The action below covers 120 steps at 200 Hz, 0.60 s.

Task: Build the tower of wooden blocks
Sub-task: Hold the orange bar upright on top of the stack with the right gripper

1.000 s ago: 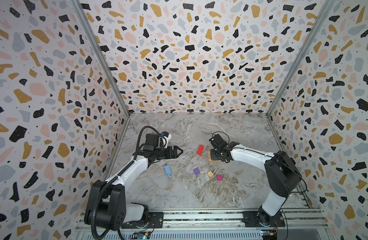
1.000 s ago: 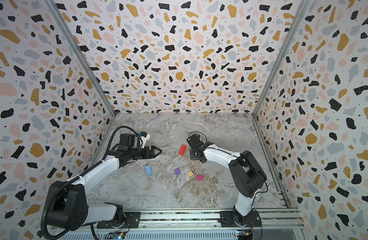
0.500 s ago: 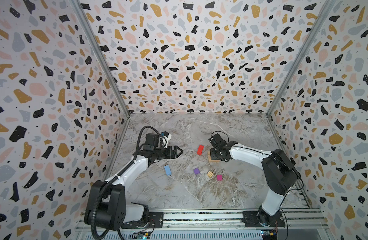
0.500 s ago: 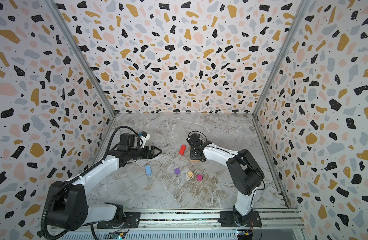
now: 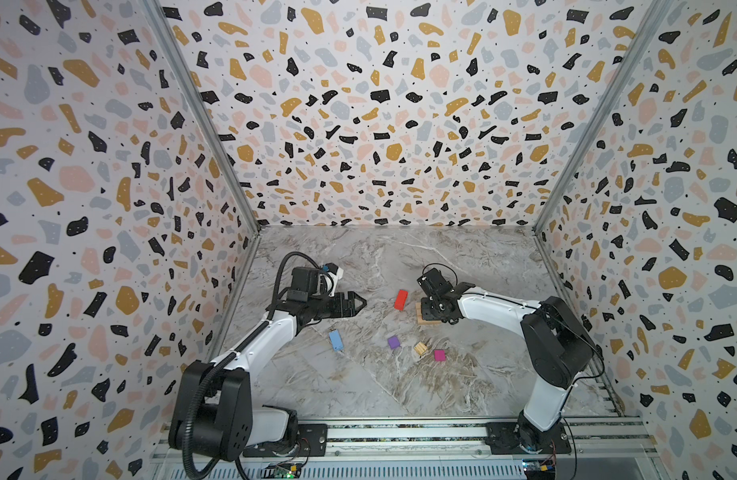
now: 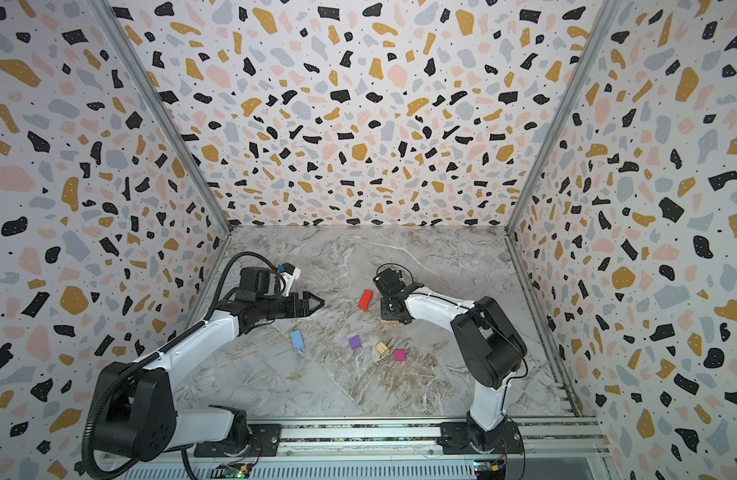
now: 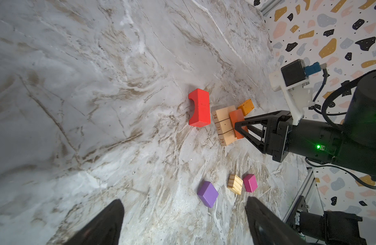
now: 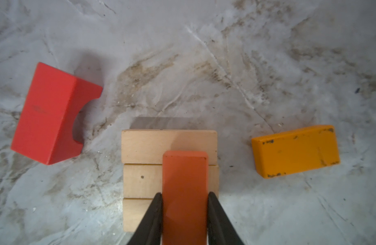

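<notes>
Holding: the right gripper (image 8: 185,196) clamps the long sides of the orange-red block (image 8: 185,169).
Orange-red block: over the tan base (image 8: 144,146), crossing its three planks. Its free end stops short of the base's far edge, and I cannot tell whether they touch.
Red arch block (image 8: 49,114): just beside the tan base, with a narrow gap.
Yellow-orange block (image 8: 295,150): on the opposite side of the tan base, with a wider gap.
Left gripper (image 5: 358,302): jaws wide apart and empty, beyond the red arch block from the tan base.
Purple cube (image 5: 394,342), tan cube (image 5: 420,348), magenta cube (image 5: 439,355), light blue block (image 5: 336,340): loose, apart from the tan base, toward the arm mounts.
Tabletop (image 5: 358,257): open marble past the tan base's far edge.
</notes>
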Tool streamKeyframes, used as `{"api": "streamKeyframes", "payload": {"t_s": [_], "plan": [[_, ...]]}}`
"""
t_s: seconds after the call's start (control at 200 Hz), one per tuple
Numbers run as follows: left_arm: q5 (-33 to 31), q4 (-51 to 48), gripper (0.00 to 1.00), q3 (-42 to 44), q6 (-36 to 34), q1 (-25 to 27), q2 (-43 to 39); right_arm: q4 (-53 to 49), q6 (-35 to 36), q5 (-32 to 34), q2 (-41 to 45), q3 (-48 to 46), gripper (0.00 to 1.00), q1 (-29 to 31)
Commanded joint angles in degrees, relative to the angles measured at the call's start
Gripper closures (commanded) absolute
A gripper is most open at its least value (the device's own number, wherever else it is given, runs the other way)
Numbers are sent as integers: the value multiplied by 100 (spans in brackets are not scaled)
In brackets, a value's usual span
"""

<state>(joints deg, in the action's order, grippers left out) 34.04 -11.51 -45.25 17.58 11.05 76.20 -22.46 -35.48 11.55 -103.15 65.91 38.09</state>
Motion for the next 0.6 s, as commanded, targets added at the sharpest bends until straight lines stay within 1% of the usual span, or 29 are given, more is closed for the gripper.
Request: {"api": "streamKeyframes", "payload": {"t_s": [0.0, 0.596], "plan": [[76, 131, 9, 52, 8, 33, -106, -64, -86, 23, -12, 229, 75, -14], [118, 167, 9, 58, 35, 38, -95, -92, -47, 87, -67, 291, 75, -39]]}}
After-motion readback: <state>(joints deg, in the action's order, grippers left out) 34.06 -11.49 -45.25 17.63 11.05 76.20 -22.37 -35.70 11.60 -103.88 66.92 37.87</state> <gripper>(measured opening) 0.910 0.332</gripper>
